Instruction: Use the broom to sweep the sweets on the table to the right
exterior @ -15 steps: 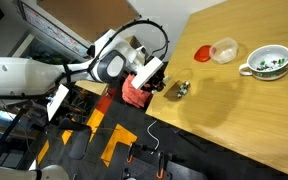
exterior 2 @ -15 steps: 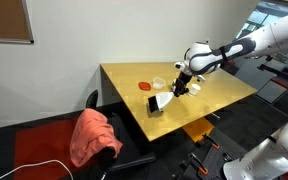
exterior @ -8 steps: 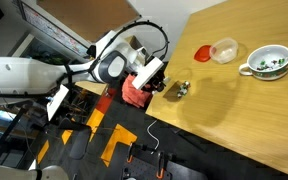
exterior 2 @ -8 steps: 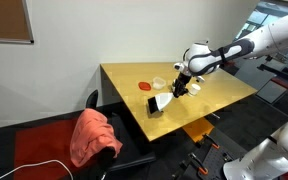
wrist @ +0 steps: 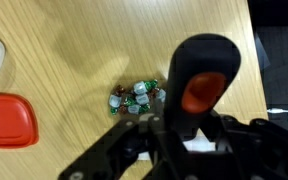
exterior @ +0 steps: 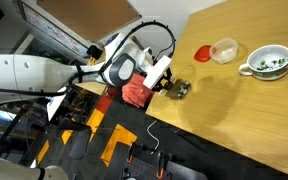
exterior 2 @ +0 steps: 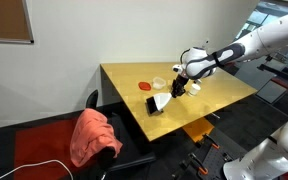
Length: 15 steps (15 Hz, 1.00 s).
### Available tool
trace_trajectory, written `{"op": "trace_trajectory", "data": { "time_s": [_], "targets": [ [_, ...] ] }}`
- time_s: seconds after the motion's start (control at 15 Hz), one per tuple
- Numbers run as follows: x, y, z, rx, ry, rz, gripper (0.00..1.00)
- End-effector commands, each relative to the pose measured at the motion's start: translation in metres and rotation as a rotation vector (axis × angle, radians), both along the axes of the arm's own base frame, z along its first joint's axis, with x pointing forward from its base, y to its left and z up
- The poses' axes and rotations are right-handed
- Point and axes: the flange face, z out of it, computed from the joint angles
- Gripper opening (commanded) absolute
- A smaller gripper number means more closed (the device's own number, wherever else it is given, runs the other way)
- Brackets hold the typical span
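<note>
My gripper (wrist: 170, 128) is shut on the broom, whose dark handle with an orange-red patch (wrist: 204, 82) fills the lower right of the wrist view. In an exterior view the broom's white fan body (exterior 2: 157, 103) hangs below the gripper (exterior 2: 179, 86) near the table's edge. The sweets (wrist: 136, 98), a small cluster of pale green-wrapped pieces, lie on the wooden table (wrist: 94, 40) just left of the handle. In an exterior view the sweets (exterior: 180, 90) lie right next to the gripper (exterior: 164, 76). The bristle edge is visible in an exterior view.
A red lid (exterior: 202, 51), a clear plastic cup (exterior: 224, 49) and a green-rimmed white cup (exterior: 269, 62) stand further along the table (exterior: 244, 110). The red lid also shows in the wrist view (wrist: 9, 120). A red cloth (exterior 2: 94, 135) lies on a chair beside the table.
The arm has moved a little closer to the sweets with the broom. The sweets have not visibly moved.
</note>
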Motion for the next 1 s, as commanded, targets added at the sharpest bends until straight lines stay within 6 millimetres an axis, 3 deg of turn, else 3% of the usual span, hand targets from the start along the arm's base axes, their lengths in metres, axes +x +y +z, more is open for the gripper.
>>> {"op": "trace_trajectory", "data": {
  "time_s": [0.0,0.93],
  "targets": [
    [0.007,-0.013,-0.003,-0.016,-0.025,0.051,0.12],
    [-0.026,-0.091,-0.023,-0.049,0.045,0.049,0.12]
  ]
}}
